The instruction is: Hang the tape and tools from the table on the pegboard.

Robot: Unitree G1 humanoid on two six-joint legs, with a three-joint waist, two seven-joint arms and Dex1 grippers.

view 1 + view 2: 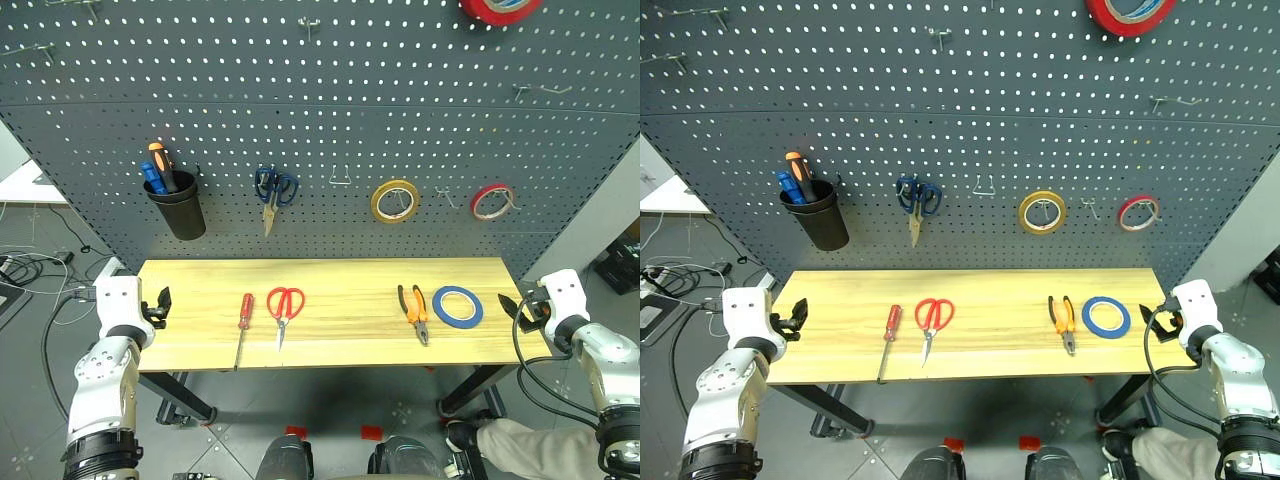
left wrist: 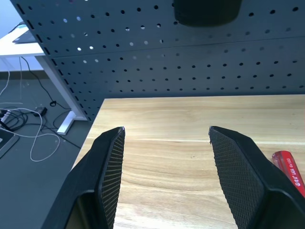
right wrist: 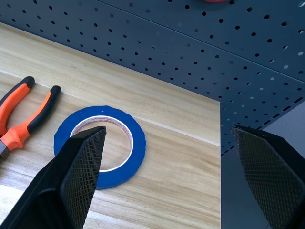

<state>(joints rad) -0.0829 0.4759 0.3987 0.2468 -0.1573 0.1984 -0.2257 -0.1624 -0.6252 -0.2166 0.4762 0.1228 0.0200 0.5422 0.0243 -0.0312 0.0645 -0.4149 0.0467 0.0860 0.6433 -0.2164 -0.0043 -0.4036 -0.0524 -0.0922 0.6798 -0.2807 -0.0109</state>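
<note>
On the wooden table [image 1: 340,275] lie, from left to right, a red-handled screwdriver [image 1: 243,323], red-handled scissors [image 1: 284,309], orange-and-black pliers [image 1: 415,310] and a flat ring of blue tape [image 1: 457,306]. Behind stands the dark grey pegboard [image 1: 330,110]. My left gripper [image 1: 160,305] hovers open at the table's left end, with the screwdriver's handle [image 2: 289,169] off to its side. At the table's right end my right gripper [image 1: 512,306] is open, and the blue tape [image 3: 102,143] lies just ahead of it, beside the pliers [image 3: 21,117].
The pegboard carries a black cup [image 1: 177,208] with orange and blue screwdrivers, blue-handled scissors [image 1: 273,191], a yellow ring [image 1: 395,201], a small red ring [image 1: 492,201], a larger red roll [image 1: 497,8] at the top and bare hooks [image 1: 341,178]. Cables [image 1: 30,275] lie on the floor at left.
</note>
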